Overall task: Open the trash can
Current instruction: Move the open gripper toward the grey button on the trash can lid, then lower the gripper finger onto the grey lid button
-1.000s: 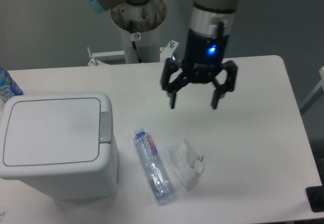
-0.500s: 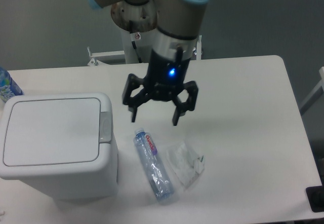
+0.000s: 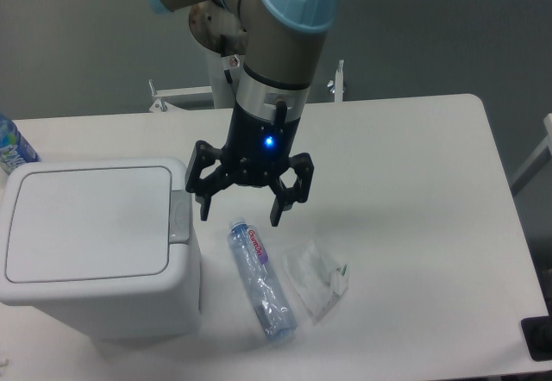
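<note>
At the far left edge of the bench (image 3: pixel 414 140) a blue bottle (image 3: pixel 12 150) peeks in, with only a bit of its label showing, too small to read. Next to it sits the trash can (image 3: pixel 95 243), a big white box with round corners, near the front left corner of the bench. Its flat lid (image 3: pixel 86 221) is down. The grey button (image 3: pixel 180 216) is on the right rim of the can.

The arm (image 3: pixel 280 45) comes down from the top and leans a little. The hand (image 3: pixel 239 217) hangs in the air just right of the can's button, pointing down. Its two black fingers (image 3: pixel 280 209) are spread wide apart and hold nothing. A small blue light glows on the hand's body.

Below the hand a clear plastic water bottle (image 3: pixel 260 279) lies on its side. It has a white label with red writing, but the letters are too blurry to read. Just right of it lies a crumpled clear wrapper (image 3: pixel 316 277).

The right half of the bench is bare white, all the way to its rounded back corner. A dark thing (image 3: pixel 538 338) sits at the bottom right edge, cut off.
</note>
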`<state>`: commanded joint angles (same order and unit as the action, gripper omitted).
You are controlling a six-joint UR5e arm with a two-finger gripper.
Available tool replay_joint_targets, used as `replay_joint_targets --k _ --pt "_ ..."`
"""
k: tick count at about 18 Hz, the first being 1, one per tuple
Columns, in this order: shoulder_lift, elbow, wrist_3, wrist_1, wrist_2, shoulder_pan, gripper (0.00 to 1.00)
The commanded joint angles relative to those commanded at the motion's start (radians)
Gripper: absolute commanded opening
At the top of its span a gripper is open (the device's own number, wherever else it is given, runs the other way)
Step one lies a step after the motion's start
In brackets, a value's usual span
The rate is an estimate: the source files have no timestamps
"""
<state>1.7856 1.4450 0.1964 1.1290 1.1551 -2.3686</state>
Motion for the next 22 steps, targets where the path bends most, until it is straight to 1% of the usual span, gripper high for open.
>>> replay_joint_targets --k 17,22 --pt "0.005 0.02 0.0 -0.003 0.0 0.02 1.0" --pt "0.006 0.037 -0.003 -0.043 0.002 0.031 1.0"
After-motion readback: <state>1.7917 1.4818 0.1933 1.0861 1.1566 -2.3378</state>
